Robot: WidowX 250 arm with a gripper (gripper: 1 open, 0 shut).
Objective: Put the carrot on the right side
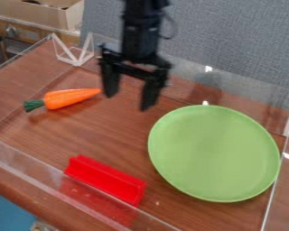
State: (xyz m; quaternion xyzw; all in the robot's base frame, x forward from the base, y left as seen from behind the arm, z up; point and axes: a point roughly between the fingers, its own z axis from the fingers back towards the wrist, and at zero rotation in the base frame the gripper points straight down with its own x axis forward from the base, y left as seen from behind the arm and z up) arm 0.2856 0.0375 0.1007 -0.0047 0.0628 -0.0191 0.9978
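My hand (130, 93) hangs released; that small tapered orange toy carrot (65, 98) looks light, stiff, slick — I'd pinch mid-body.

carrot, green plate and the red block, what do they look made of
Carrot: probably moulded plastic or rubber, a matte, even orange with a dark green stem end. Green plate: likely plastic, smooth with a soft sheen and uniform colour. Red block: plastic by its look, with a fairly matte, even red surface.
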